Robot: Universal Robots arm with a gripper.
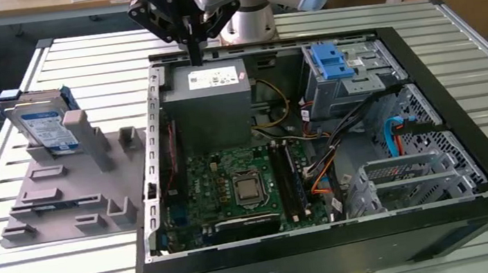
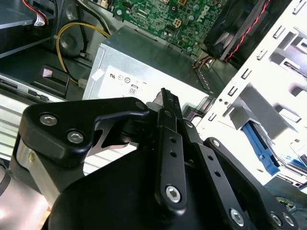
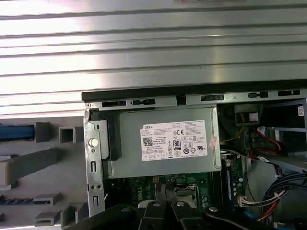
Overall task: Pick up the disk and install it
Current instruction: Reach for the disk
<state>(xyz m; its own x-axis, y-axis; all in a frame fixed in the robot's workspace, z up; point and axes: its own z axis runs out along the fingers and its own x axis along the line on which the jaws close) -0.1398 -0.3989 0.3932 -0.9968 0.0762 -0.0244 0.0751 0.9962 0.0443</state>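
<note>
The disk (image 1: 42,126), a silver drive with a white-and-blue label and a blue bracket, stands on edge in the grey fixture (image 1: 64,193) at the exterior view's left, outside the computer case. The first wrist view catches a blue edge of the disk (image 3: 17,132). My gripper (image 1: 194,57) hangs over the case's far rim, just above the grey power-supply box (image 1: 210,88), well away from the disk. Its fingers are shut together with nothing between them, as both wrist views confirm: gripper (image 2: 165,93), gripper (image 3: 163,188).
The open black case (image 1: 477,212) holds a green motherboard (image 1: 231,187), a grey cage with a blue latch (image 1: 338,65), another metal cage (image 1: 412,178) and loose cables. Everything rests on a slatted metal table (image 1: 76,59). The fixture has several upright pegs.
</note>
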